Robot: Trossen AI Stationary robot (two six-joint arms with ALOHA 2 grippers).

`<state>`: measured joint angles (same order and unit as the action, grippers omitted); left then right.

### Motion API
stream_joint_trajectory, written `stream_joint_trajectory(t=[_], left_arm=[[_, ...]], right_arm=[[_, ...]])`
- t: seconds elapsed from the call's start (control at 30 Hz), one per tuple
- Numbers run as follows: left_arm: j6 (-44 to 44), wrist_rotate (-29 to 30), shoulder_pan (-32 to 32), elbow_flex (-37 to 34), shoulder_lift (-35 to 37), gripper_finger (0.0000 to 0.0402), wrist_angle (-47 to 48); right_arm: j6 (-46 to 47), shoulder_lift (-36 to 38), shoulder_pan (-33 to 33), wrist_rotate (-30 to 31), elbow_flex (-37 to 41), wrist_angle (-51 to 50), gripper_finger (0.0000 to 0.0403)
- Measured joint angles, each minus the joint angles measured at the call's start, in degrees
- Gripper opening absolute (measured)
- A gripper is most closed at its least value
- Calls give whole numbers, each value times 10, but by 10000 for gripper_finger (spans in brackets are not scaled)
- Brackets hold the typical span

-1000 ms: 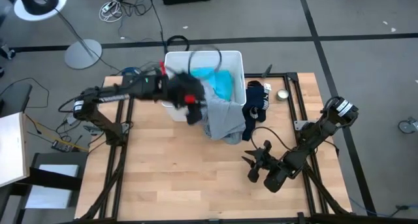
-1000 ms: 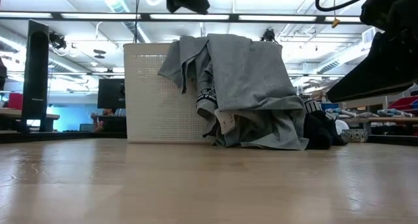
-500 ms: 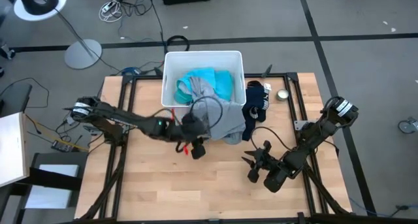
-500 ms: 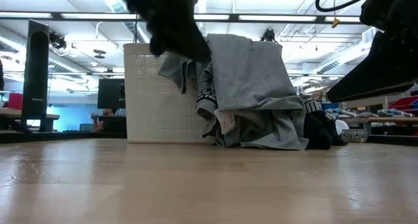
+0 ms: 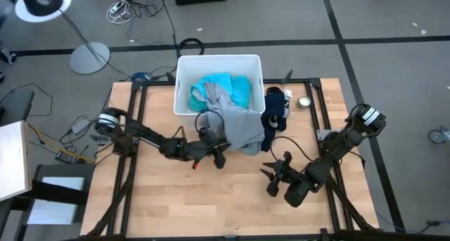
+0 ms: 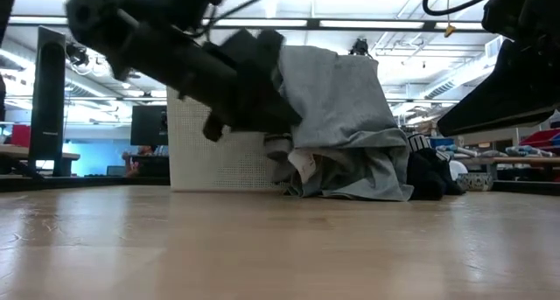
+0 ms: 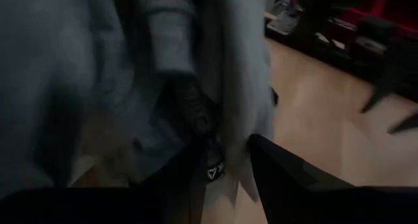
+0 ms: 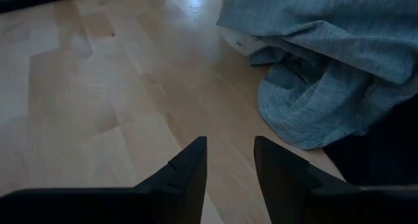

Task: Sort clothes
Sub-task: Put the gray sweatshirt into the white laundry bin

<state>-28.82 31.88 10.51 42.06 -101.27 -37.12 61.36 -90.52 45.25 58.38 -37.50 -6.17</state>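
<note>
A large grey shirt (image 5: pixel 239 128) is draped over the near wall of the white bin (image 5: pixel 218 57), and its lower end lies on the table (image 6: pixel 350 182). A teal shirt (image 5: pixel 228 86) lies in the bin. A dark navy garment with white print (image 5: pixel 274 114) lies on the table by the bin's right wall. No socks show. My left gripper (image 5: pixel 219 157) is open and low, against the hanging grey shirt (image 7: pixel 65 74). My right gripper (image 5: pixel 273 172) is open and empty over the table, near and to the right of the shirt (image 8: pixel 339 54). My left gripper comes at the grey shirt level, from the table's near left. A hanging fold of the shirt (image 7: pixel 232 129) stands between its two open fingers. I cannot tell whether the fingers touch it.
A small round metal object (image 5: pixel 304 102) sits at the table's far right. Bare wood (image 5: pixel 162 199) lies on the near left. The right arm (image 5: pixel 337 146) reaches in from the right edge. The bin's wall (image 6: pixel 197 151) stands behind the left arm.
My left gripper has come from above the bin toward the table's near edge and down. It now stands low at the hanging part of the grey shirt. The shirt has kept its place.
</note>
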Motion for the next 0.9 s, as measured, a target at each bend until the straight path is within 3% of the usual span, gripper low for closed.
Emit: stream_joint_trajectory(t=[0.17,0.27,0.33,0.43,0.57,0.9], left_arm=[[1,-2,-26,52,-83,122,-46],[2,-38,-37,92,-117,118,-82],[4,-63,-41,115,-130,93,-82],[70,-76,-38,147,-133,21,-91],[167,-82,-27,200,-118,4,-100],[422,-43,-55,380,-30,1,111]], right_arm=[[0,0,0,4,0,1,128],[0,0,0,4,0,1,128],[0,0,0,4,0,1,128],[0,0,0,4,0,1,128],[0,0,0,4,0,1,128],[0,0,0,4,0,1,128]])
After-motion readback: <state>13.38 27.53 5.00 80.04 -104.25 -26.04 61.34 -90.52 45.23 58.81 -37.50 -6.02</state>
